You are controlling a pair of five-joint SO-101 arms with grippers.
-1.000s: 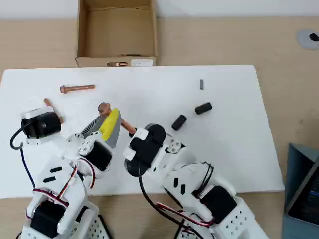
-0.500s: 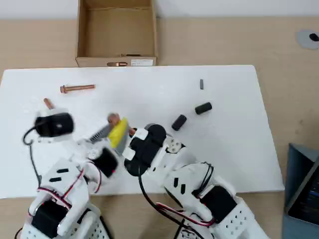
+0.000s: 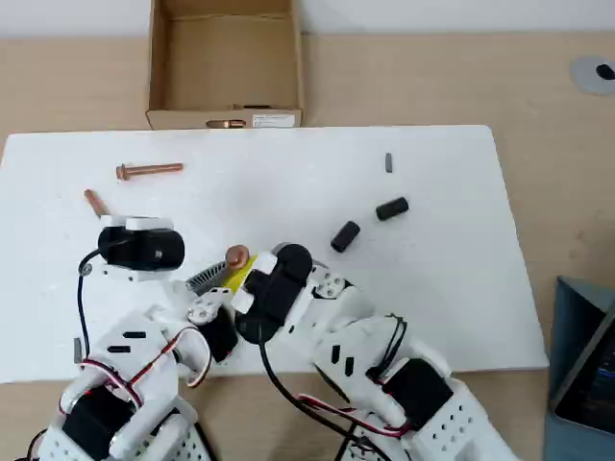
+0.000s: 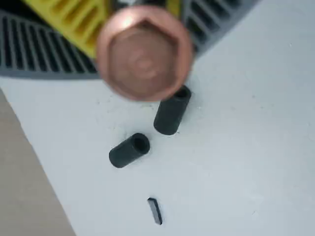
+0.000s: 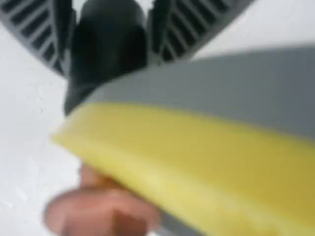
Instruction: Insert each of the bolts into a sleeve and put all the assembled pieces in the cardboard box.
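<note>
The left gripper (image 3: 229,272) is clamped on a copper hex-head bolt (image 4: 143,59), low over the white mat (image 3: 442,288). Just beside it, the right gripper (image 5: 110,22) pinches a short black cylindrical sleeve (image 5: 96,69). Two loose black sleeves (image 3: 345,235) lie farther out. The brown cardboard box (image 3: 223,117) sits at the mat's far edge.

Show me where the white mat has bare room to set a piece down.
Widest bare patch: the right side of the mat, beyond the two loose sleeves. Also free: the middle strip between the long bolt and the small black piece. Crowded: front left, where the left gripper with its held bolt meets the right gripper with its held sleeve.
</note>
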